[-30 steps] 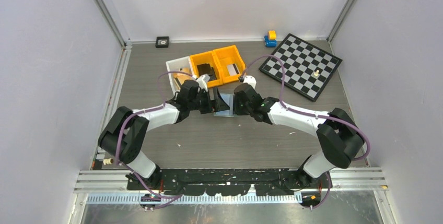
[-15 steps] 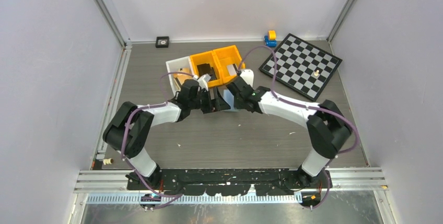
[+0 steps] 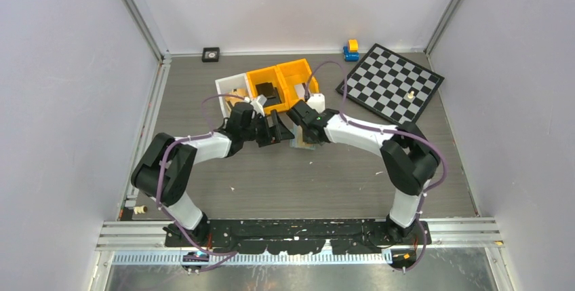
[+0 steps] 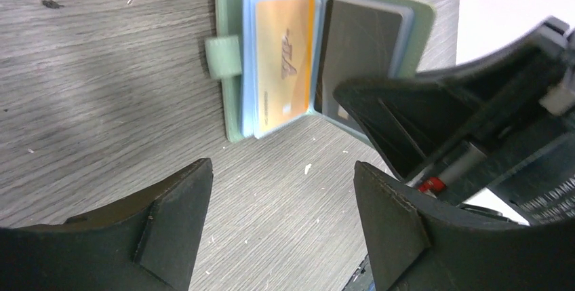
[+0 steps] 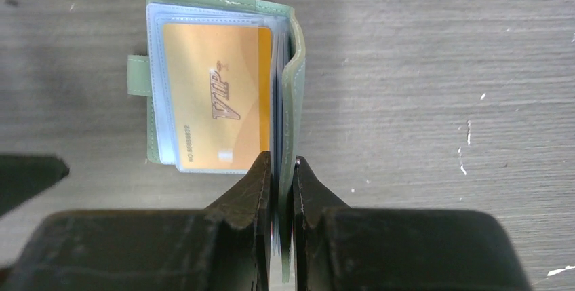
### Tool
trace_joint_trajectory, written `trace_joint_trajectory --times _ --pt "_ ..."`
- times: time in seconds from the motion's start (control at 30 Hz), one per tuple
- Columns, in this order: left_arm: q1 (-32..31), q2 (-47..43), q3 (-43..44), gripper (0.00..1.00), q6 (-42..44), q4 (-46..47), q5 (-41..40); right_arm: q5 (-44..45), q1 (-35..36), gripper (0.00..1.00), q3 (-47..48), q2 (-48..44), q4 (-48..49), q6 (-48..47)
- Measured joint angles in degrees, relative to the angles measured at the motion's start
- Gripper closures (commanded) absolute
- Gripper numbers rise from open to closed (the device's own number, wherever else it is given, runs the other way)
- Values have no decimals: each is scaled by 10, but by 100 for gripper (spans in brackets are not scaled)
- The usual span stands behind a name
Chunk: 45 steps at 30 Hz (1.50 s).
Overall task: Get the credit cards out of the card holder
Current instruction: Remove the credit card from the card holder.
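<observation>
Pale sage-green folding card holder (image 5: 293,67): right cover pinched by right gripper (image 5: 281,189). Left gripper (image 4: 281,189) wide, empty; only its view shows the black card (image 4: 356,40) ahead.

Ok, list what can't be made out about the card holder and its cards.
- Right wrist: the right gripper pinches the card holder's raised cover edge-on, hiding whatever lies behind the gold card.
- Left wrist: the dark card's lower end is behind that gripper.
- Top external: the card holder is mostly covered; cards too small to tell.

White arm links (image 3: 203,145), black joints (image 3: 163,169), looping purple cables (image 3: 330,62), matte black wedge-shaped gripper fingers (image 4: 173,223)
</observation>
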Motion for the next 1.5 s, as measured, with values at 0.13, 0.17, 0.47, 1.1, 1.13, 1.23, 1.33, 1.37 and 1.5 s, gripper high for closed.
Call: trace_joint_trajectory --times 0.13,0.17,0.47,1.1,1.13,1.23,1.33,1.37,1.5 --pt "1 1 0 17 0 -5 0 -46 -1 100 -72 -67 49 -8" --pt "3 2 0 17 -1 -4 2 -57 -3 100 -89 -85 64 -9" --pt "43 -13 -78 12 -48 109 33 -195 -58 100 -226 -251 214 3" --pt "54 -59 -110 45 -89 247 64 -378 -97 100 -254 -277 341 27" --pt "57 -59 -112 46 -92 250 65 -380 -97 100 -255 -277 342 27" --pt "64 -57 -118 59 -99 262 70 -384 -97 100 -256 -277 349 29" --pt "72 -50 -121 74 -112 280 75 -386 -99 100 -257 -277 352 30" --pt "75 -46 -122 75 -119 289 78 -386 -100 100 -257 -277 353 30" --pt "79 -24 -125 49 -141 333 94 -386 -104 100 -258 -277 354 31"
